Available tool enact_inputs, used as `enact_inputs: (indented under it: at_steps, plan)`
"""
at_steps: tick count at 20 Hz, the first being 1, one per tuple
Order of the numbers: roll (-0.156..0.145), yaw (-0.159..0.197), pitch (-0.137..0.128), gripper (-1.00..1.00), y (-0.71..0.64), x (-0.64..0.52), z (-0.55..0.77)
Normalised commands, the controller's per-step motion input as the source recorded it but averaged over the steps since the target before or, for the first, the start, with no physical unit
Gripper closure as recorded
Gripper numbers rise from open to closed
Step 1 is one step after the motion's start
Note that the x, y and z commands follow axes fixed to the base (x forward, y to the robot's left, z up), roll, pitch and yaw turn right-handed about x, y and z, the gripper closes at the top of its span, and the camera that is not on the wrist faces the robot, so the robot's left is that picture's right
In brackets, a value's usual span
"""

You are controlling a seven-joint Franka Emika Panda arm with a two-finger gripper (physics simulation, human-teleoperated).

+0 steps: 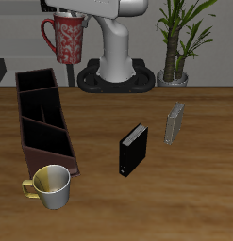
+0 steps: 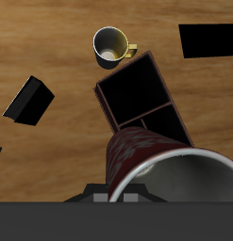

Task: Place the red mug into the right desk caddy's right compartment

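Observation:
The red mug (image 1: 65,36) hangs in the air at the back of the table, held at its rim by my gripper (image 1: 69,17), which is shut on it. It is upright with its handle out to the side, above and just behind the far end of the right desk caddy (image 1: 59,132). The caddy is a long dark brown box with four cells. Its squarish right compartment (image 1: 37,83) is the far end cell, almost under the mug. In the wrist view the red mug (image 2: 146,165) fills the foreground and covers that cell; the caddy's long end cell (image 2: 135,89) shows beyond it.
A cream-yellow mug (image 1: 50,185) (image 2: 111,45) stands by the caddy's near end. A small black upright book (image 1: 133,149) (image 2: 28,101) and a grey book (image 1: 174,122) stand mid-table. A potted plant (image 1: 179,42) and the robot base (image 1: 116,71) are at the back.

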Motion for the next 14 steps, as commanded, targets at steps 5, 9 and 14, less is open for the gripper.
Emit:
enact_inputs:
  at_steps: [5, 9, 14]
  plan:
    - [-0.064, -0.03, 0.014, 1.0, -0.45, -0.16, -0.13]
    - [-0.077, -0.073, 0.003, 1.0, -0.48, -0.23, -0.1]
    - [-0.082, -0.072, -0.002, 1.0, -0.3, -0.24, 0.01]
